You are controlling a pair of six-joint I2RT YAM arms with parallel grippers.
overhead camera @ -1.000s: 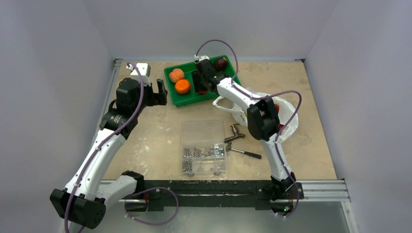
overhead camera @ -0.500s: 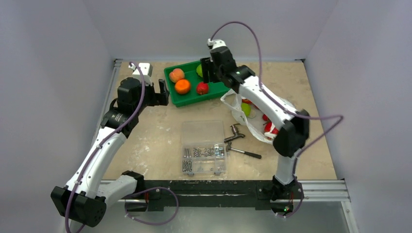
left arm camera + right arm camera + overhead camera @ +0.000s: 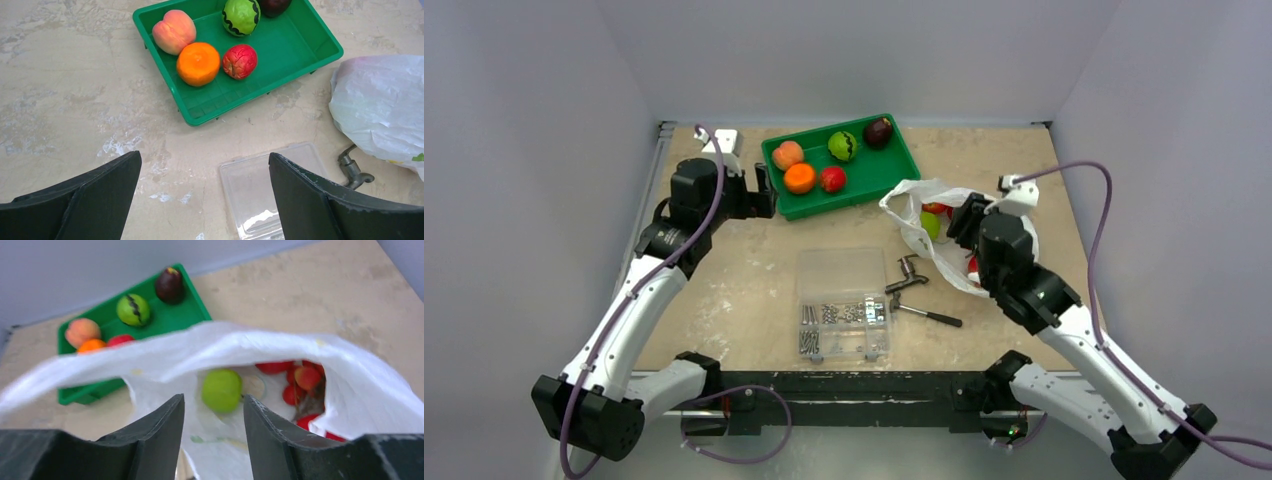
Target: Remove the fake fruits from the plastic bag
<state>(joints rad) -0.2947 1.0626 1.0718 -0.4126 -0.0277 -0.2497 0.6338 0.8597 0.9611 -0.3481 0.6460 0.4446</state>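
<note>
The white plastic bag point(image 3: 911, 196) lies right of the green tray, its mouth open. It also shows in the right wrist view point(image 3: 225, 345) and the left wrist view point(image 3: 380, 105). Inside lie a yellow-green apple point(image 3: 221, 390) and several small red fruits point(image 3: 295, 385); the apple also shows from above point(image 3: 931, 225). My right gripper point(image 3: 213, 400) is open and empty just above the bag's mouth point(image 3: 962, 218). A red apple point(image 3: 832, 179) and a green fruit with a dark zigzag point(image 3: 842, 146) lie in the tray. My left gripper point(image 3: 204, 157) is open and empty left of the tray point(image 3: 757, 192).
The green tray point(image 3: 869, 172) at the back also holds a peach point(image 3: 787, 154), an orange point(image 3: 800, 178) and a dark maroon fruit point(image 3: 879, 131). A clear screw box point(image 3: 842, 300) sits mid-table, with a metal tool point(image 3: 919, 290) between it and the bag.
My right arm has swung from over the green tray back to the bag's mouth, its gripper empty. The red apple and green fruit now show in the tray. The left arm barely moved.
</note>
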